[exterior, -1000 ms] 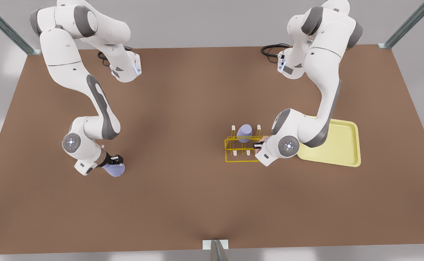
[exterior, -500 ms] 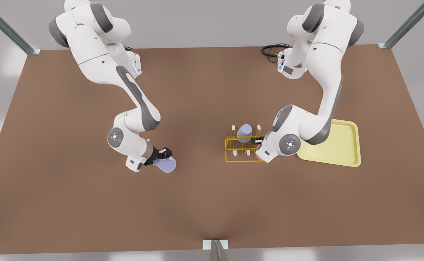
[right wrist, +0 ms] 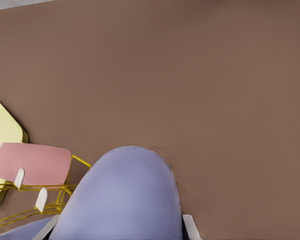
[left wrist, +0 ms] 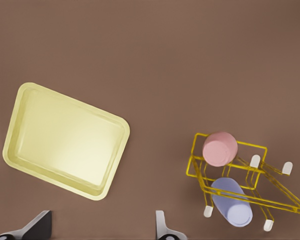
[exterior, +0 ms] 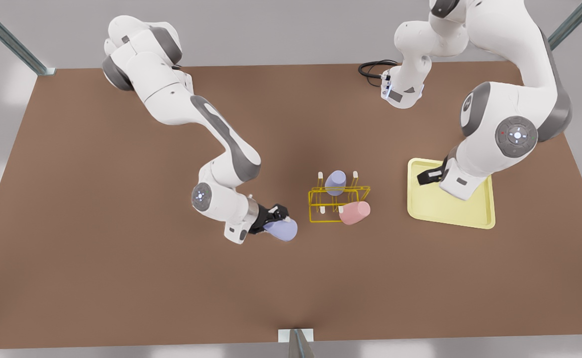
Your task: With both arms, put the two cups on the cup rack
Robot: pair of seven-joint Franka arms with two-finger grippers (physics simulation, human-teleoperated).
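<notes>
The yellow wire cup rack [exterior: 321,205] [left wrist: 200,165] stands mid-table. A pink cup [exterior: 354,212] [left wrist: 220,148] [right wrist: 32,163] sits tilted on a peg at its near corner, toward the front view's right. One lavender cup [exterior: 335,182] [left wrist: 231,201] rests on a far peg. My left gripper [exterior: 425,177] [left wrist: 102,217] hangs open and holds nothing above the tray, on the front view's right. My right gripper [exterior: 278,215] [right wrist: 118,226] is shut on a second lavender cup [exterior: 282,230] [right wrist: 124,200], held tilted just beyond the rack's side toward the front view's left.
A pale-yellow rimmed tray [exterior: 487,219] [left wrist: 64,135] lies on the brown table beside the rack, toward the front view's right. A black cable [exterior: 370,67] coils at the table's far edge.
My left gripper has let go of the pink cup on the rack and drawn back over the tray. My right arm has carried the lavender cup toward the rack.
</notes>
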